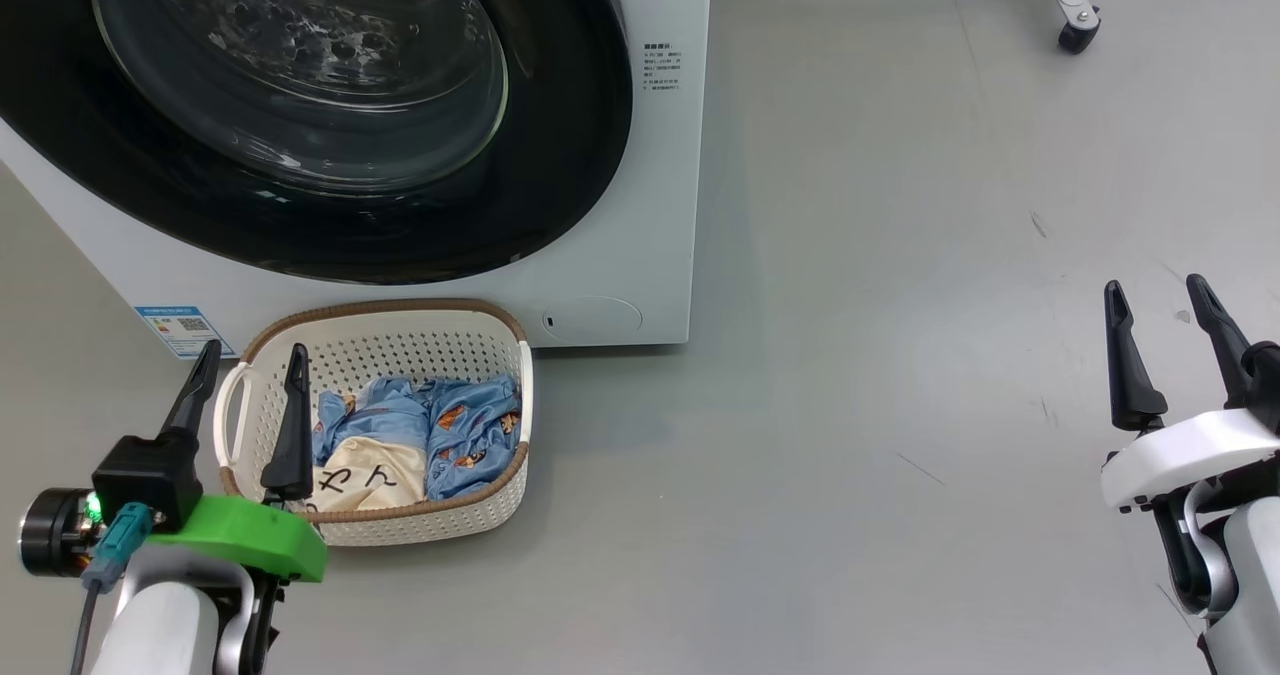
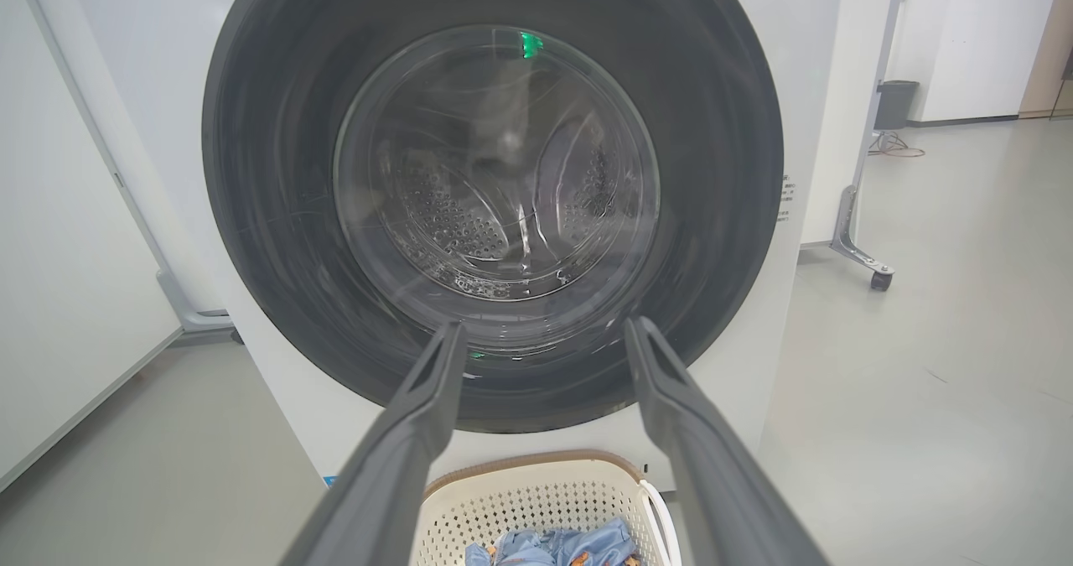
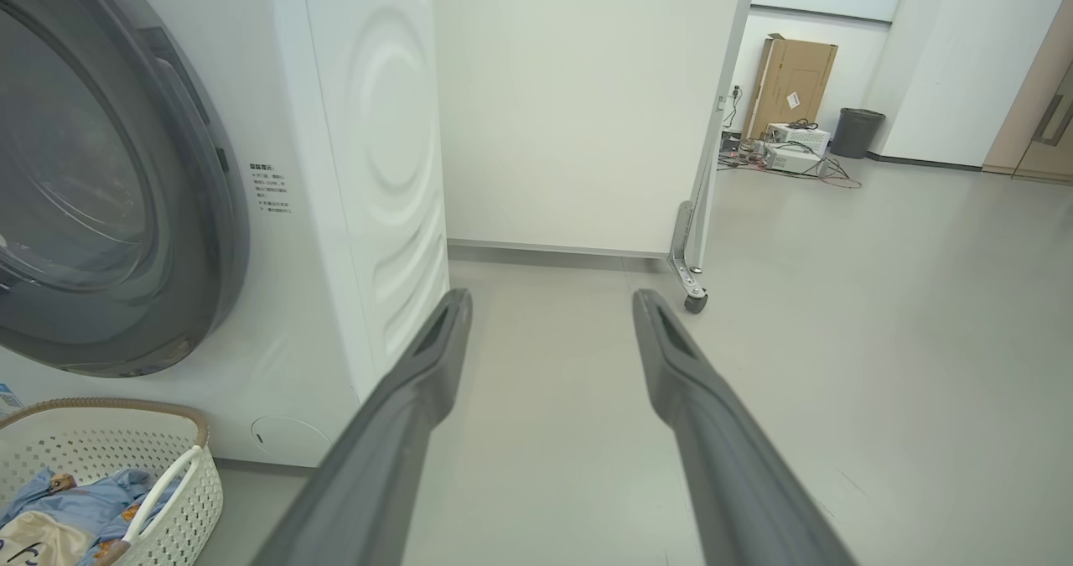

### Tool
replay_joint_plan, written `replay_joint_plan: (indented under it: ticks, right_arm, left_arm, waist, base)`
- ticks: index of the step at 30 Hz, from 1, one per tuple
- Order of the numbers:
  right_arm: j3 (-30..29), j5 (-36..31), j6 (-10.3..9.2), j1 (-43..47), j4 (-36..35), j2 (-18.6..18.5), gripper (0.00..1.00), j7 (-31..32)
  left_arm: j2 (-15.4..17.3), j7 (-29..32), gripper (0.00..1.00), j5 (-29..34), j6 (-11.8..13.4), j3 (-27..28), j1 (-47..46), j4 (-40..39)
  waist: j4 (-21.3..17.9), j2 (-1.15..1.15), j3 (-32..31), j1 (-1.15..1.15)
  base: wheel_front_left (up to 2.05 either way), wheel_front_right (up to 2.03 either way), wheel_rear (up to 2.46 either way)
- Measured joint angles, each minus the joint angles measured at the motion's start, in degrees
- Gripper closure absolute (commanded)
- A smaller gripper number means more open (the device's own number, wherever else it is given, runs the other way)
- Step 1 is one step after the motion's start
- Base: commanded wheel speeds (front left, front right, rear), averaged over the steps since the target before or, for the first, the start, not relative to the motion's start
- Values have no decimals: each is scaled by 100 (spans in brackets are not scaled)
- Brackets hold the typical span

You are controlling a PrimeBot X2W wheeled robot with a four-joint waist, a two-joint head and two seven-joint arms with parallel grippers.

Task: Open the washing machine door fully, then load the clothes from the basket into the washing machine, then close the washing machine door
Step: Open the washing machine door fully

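Observation:
The white washing machine [image 1: 640,205] stands ahead with its round black washing machine door [image 1: 560,155] closed flat against the front; the steel drum shows through the glass [image 2: 495,172]. On the floor right before it sits the cream basket [image 1: 400,340] holding the clothes [image 1: 440,435], blue printed fabric and a cream piece with black characters. My left gripper [image 1: 250,355] is open in the air above the basket, pointing at the washing machine door, empty. Far to the right, over bare floor, my right gripper [image 1: 1160,295] is open and holds nothing.
Grey floor spreads to the right of the machine. A wheeled partition leg [image 1: 1075,15] stands at the far right; its caster [image 3: 694,302] is beyond the right fingers. A cardboard box [image 3: 788,84] and a bin [image 3: 855,130] sit by the far wall.

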Motion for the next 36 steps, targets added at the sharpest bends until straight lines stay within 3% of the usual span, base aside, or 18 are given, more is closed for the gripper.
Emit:
replay_joint_plan:
  ticks: [36]
  right_arm:
    - [-208, -68, 57, -5, -48, 48, 0, -1]
  left_arm:
    - [-7, 0, 0, 23, -1, -112, 10, -132]
  waist:
    - [101, 0, -6, 0]
  base:
    - [0, 0, 0]
